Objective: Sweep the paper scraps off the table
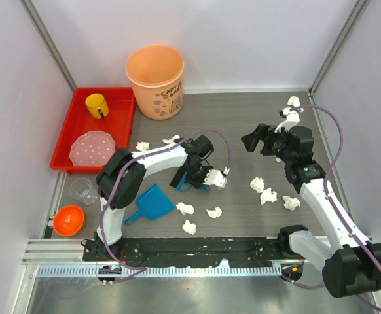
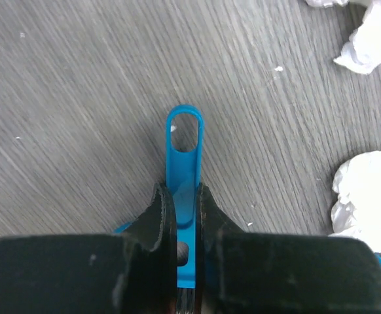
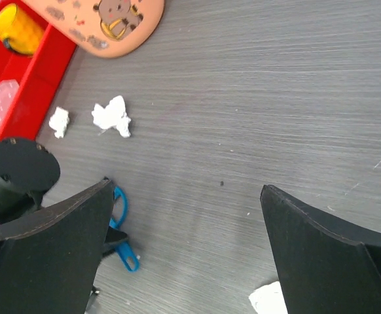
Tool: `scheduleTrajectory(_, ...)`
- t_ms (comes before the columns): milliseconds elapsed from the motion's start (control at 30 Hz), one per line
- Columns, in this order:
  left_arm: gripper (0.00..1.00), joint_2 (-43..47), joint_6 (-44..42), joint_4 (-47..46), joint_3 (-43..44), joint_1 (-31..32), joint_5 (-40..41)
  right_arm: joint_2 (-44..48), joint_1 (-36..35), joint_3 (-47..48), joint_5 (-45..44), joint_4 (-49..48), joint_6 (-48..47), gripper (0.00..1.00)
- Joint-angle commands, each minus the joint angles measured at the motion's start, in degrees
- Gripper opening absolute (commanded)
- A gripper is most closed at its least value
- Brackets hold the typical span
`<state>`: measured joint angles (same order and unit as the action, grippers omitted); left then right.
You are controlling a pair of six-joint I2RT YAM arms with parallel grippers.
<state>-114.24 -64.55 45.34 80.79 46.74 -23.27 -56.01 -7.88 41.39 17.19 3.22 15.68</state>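
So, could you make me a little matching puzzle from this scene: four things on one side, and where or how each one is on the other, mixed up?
Things:
1. yellow plastic cup
2. blue plastic dustpan
3. left hand
4. right hand

States:
A. wide open, holding nothing
B. inside the red plastic tray
C. shut on a blue plastic handle
D. lying on the dark grey table

Pairs: 1-B, 2-D, 3-C, 4-A.

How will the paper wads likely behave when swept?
Probably very light: the paper wads look small and loosely crumpled. On the flat table they'd likely slide or tumble, perhaps scattering. Soft creases suggest they'd squash rather than resist.
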Motion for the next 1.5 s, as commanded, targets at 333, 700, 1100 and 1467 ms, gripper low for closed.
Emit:
scheduleTrajectory(333,0.00,12.27,24.82,-4.65,10.79,-5.08,-5.20,-8.06,-5.71,4.58,11.47,-5.05,22.11,0.83)
scheduleTrajectory(700,0.00,15.36,30.54,-6.58,9.73,-5.61,-5.65,-18.08,-13.47,4.22,15.86,-21.06,30.73,0.71)
scheduleTrajectory(1100,0.00,15.97,29.40,-6.32,10.08,-5.61,-4.60,-22.92,-15.24,7.66,16.56,-17.03,28.35,0.37)
scheduleTrajectory(1467,0.00,15.45,29.49,-6.14,11.49,-5.61,-3.72,-24.68,-15.59,9.24,17.70,-13.33,26.15,0.01)
